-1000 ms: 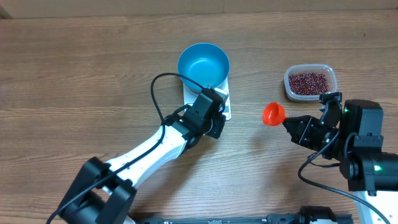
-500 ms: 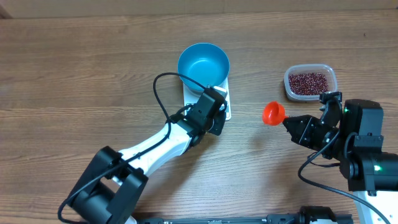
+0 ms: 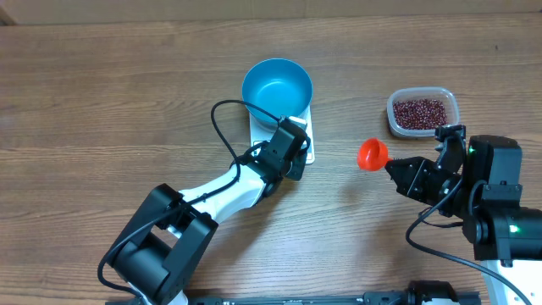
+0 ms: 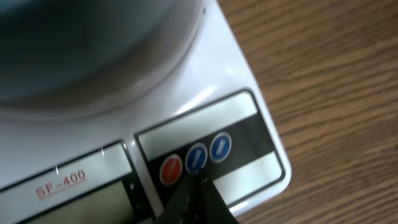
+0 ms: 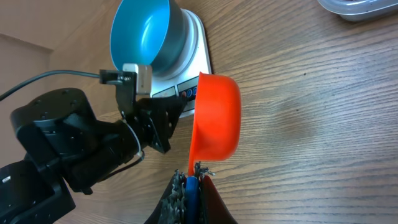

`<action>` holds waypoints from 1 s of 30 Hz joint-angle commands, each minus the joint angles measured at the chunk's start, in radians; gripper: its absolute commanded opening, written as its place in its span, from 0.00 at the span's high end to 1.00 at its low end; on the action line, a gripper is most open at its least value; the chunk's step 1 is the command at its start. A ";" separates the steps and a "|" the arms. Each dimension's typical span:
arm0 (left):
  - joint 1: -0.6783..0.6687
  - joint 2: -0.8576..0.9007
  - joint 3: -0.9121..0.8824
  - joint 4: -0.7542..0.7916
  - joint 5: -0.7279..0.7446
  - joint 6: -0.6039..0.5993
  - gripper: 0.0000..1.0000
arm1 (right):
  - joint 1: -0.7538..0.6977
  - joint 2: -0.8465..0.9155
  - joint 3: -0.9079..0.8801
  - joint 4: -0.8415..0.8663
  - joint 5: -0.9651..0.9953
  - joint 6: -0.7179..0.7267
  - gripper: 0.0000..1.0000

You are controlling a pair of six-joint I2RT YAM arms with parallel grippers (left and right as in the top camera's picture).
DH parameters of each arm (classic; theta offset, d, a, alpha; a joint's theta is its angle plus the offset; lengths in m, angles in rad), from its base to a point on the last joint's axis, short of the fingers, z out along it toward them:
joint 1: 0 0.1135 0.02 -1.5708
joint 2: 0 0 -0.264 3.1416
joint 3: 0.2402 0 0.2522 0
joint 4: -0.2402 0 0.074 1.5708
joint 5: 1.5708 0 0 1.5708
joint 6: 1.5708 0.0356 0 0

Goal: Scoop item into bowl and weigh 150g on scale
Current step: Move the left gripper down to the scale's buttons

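Matt wood-grain table; glossy white plastic scale; smooth blue bowl; glossy orange plastic scoop; clear plastic tub.

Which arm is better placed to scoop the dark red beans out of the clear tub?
Right. The right hand grips the orange plastic scoop, close to the clear plastic tub of small dark red beans. The left hand is shut, empty, down at the flat white scale's buttons.

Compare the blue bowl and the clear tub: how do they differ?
The bowl is round, opaque blue; the tub rounded-rectangular, clear. The bowl is empty; the tub holds red beans. The bowl sits on the scale; the tub on the table. Both are upright and open-topped.
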 commanded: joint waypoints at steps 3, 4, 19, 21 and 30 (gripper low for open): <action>0.006 0.008 -0.005 0.034 -0.031 -0.010 0.96 | 0.004 -0.007 0.034 0.005 0.005 -0.005 0.96; 0.006 0.008 -0.005 0.034 -0.040 -0.010 0.96 | 0.004 -0.007 0.034 0.005 0.005 -0.005 0.96; 0.005 0.010 -0.005 0.018 -0.089 -0.002 0.96 | 0.004 -0.007 0.034 0.005 0.005 -0.005 0.96; 0.006 0.010 -0.005 0.017 -0.095 -0.002 0.96 | 0.004 -0.007 0.034 0.005 0.005 -0.005 0.96; 0.006 0.011 -0.005 0.019 -0.109 -0.002 0.96 | 0.004 -0.007 0.034 0.005 0.005 -0.005 0.96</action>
